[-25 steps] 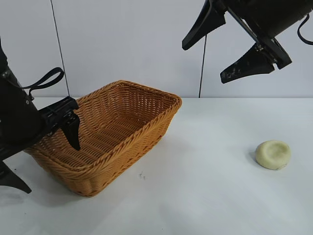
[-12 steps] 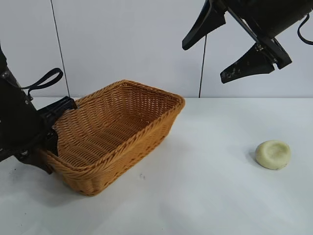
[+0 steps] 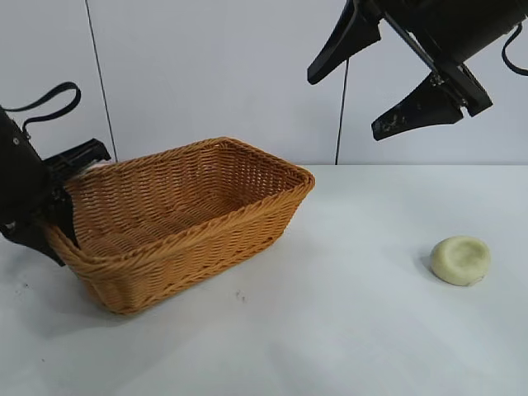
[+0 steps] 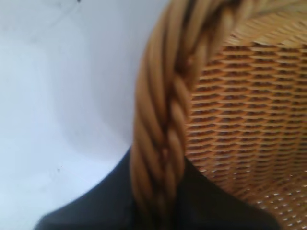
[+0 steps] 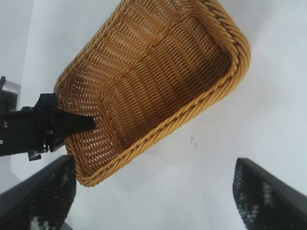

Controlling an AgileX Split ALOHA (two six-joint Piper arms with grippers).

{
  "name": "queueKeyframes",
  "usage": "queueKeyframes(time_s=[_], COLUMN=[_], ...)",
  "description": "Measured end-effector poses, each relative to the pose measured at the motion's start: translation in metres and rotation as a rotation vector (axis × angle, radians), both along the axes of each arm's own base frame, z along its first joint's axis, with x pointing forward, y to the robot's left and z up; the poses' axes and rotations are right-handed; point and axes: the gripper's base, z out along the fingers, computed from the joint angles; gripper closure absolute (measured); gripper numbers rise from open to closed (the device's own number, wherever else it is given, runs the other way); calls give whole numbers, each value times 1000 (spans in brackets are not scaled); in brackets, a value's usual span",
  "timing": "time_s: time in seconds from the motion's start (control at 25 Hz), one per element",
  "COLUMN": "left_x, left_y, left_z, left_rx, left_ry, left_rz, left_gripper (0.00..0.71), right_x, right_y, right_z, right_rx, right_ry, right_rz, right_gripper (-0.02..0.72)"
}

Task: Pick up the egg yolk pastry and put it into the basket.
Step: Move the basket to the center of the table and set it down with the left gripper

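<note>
You have one egg yolk pastry (image 3: pixel 460 260), one basket (image 3: pixel 186 223) and two arms on a white table (image 3: pixel 346 330). Toward the table's right side, the pastry lies alone on bare surface, dimpled top up, well apart from the basket and touched by nothing. The basket sits on the left half of the table, one short end angled toward the back wall, the other toward the left edge. At that left end your left gripper (image 3: pixel 59 216) has its fingers drawn close together across the braided rim: one black finger is inside against the woven wall, the other outside, with the wicker pinched between them. The left wrist view shows the braided rim (image 4: pixel 163 143) running straight between the dark fingers, so the grip is on the rim itself. Farther back and high above the table's right half, your right gripper (image 3: pixel 375 78) hangs in the air with its fingers spread wide, holding nothing and touching nothing.
</note>
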Motion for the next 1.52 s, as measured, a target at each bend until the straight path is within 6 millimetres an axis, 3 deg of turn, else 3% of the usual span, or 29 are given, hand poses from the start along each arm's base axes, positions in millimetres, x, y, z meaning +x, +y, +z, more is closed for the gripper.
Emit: queueKeyframes(time_s=[0.48, 0.8, 1.2, 1.52], left_x=[45, 57, 59, 62], left_y=[-13, -17, -36, -38], left_z=[28, 9, -17, -29], left_rx=[26, 28, -69, -47], left_ry=[-57, -19, -12, -12], left_rz=[-457, -642, -697, -702], left_gripper=[618, 618, 618, 618], right_x=[0, 0, 0, 0], right_y=[0, 0, 0, 0], right_z=[0, 0, 0, 0], right_rx=[0, 0, 0, 0], right_ry=[1, 2, 2, 2], right_rz=[1, 2, 2, 2], right_gripper=[69, 69, 69, 69])
